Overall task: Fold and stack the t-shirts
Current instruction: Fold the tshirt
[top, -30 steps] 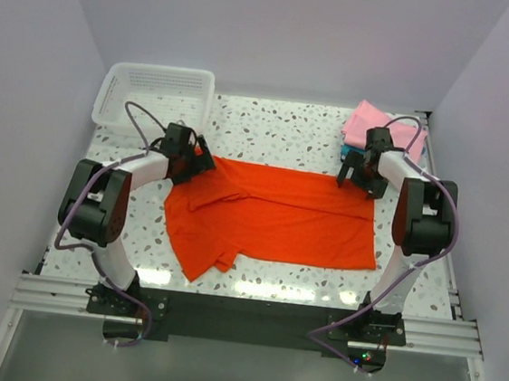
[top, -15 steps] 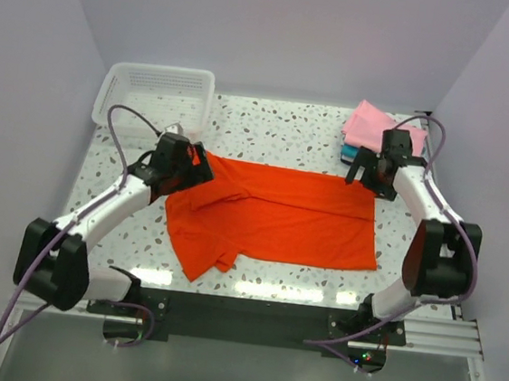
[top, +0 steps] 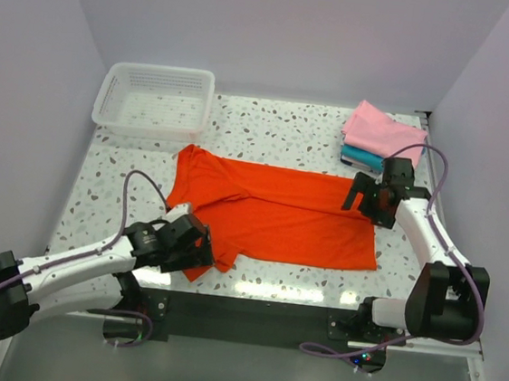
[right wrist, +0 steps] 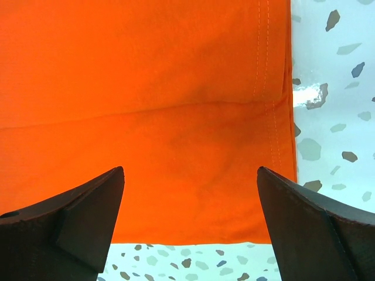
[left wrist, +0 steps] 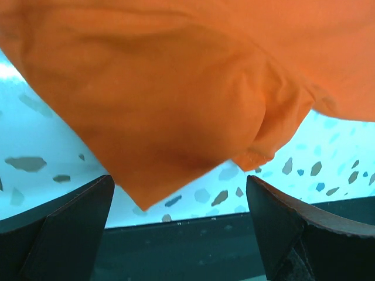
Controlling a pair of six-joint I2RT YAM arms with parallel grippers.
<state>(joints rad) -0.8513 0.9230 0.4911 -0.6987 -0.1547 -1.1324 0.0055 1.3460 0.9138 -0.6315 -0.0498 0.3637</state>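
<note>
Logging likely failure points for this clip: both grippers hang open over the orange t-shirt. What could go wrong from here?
1. The left gripper is over the bunched near sleeve of the orange-red t-shirt. Closing there may pinch doubled layers and skew the fold.
2. The right gripper is over the flat hem edge. It may close without catching any cloth.

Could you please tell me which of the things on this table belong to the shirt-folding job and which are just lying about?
Part of the job:
- bright orange-red cloth t-shirt, spread out in the middle
- folded light pink t-shirt, at the far right
- folded teal t-shirt, underneath the pink one

Just lying about:
- white plastic mesh basket, at the far left
</note>
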